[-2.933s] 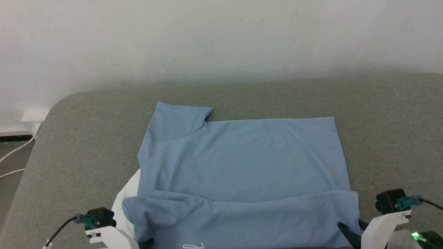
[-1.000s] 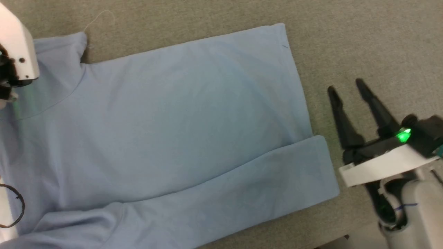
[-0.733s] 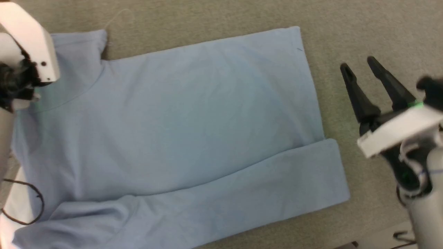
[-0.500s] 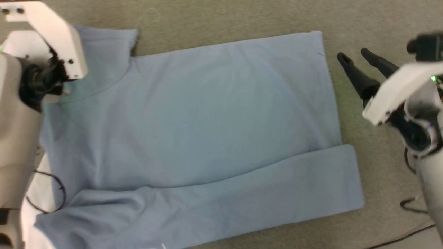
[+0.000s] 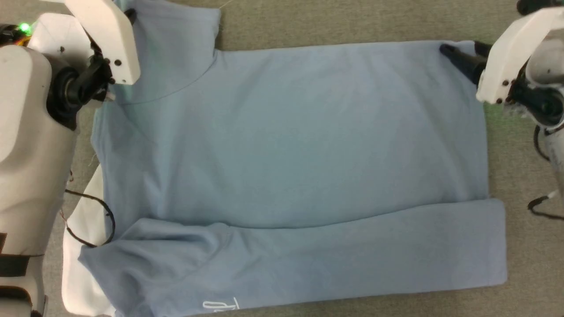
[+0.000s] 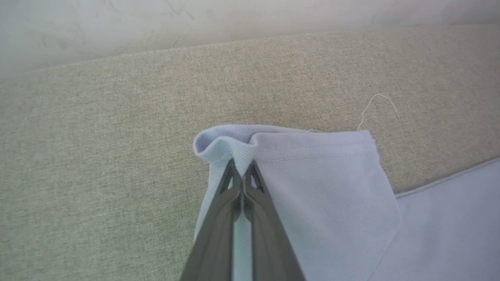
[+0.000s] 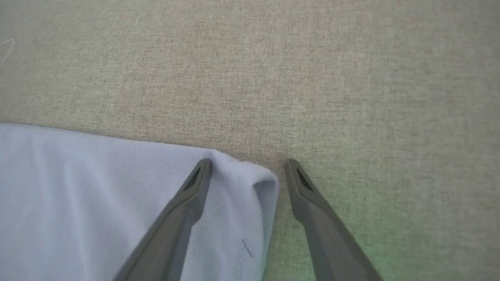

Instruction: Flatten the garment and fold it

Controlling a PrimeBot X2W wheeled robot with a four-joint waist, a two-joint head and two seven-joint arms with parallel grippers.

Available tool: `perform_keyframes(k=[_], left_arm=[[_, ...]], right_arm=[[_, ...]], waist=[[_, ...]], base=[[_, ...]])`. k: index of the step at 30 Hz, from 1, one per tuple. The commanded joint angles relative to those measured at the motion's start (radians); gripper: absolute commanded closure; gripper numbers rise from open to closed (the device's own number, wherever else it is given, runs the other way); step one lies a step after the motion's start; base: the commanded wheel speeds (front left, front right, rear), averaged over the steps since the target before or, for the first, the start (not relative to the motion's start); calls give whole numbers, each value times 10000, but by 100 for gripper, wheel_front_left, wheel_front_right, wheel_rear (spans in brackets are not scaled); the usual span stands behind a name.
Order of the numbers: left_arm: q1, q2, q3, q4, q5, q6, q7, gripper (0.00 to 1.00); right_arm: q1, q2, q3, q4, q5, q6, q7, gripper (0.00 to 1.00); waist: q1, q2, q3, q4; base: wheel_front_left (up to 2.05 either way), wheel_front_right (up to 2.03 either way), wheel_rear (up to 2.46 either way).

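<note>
left tool (image 6: 242,167): closed on the far corner of the shirt (image 5: 286,132) at its sleeve (image 6: 312,175), with the cloth bunched at the tips.
right tool (image 7: 249,164): open, astride the far hem corner (image 7: 258,183), gripping nothing yet.
step: we judge the far edge is to be lifted toward us. we would close the right tool deep on the corner, then raise both tools level so the fold lands straight.
shirt: light blue, spread on the counter (image 5: 352,22). the near edge is already folded over, the white collar (image 5: 77,281) is at our left, and a white script logo (image 5: 220,304) sits by the near edge.
</note>
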Motion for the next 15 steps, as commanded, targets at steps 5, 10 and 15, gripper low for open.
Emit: perform_keyframes(k=[5, 10, 15], left_arm=[[-24, -11, -116, -30, 73, -138, -170, 100], [151, 43, -174, -16, 7, -228, -182, 100], [421, 75, -24, -54, -125, -247, -582, 100]], right_arm=[[-83, 16, 717, 810, 174, -9, 858, 80], [-95, -124, 1186, 1000, 544, -9, 1430, 100], [-252, -575, 1461, 379, 465, -9, 341, 100]], waist=[[1, 0, 121, 272], [1, 0, 0, 365], [1, 0, -428, 486]], base=[[0, 0, 0], [0, 0, 0], [0, 0, 0]])
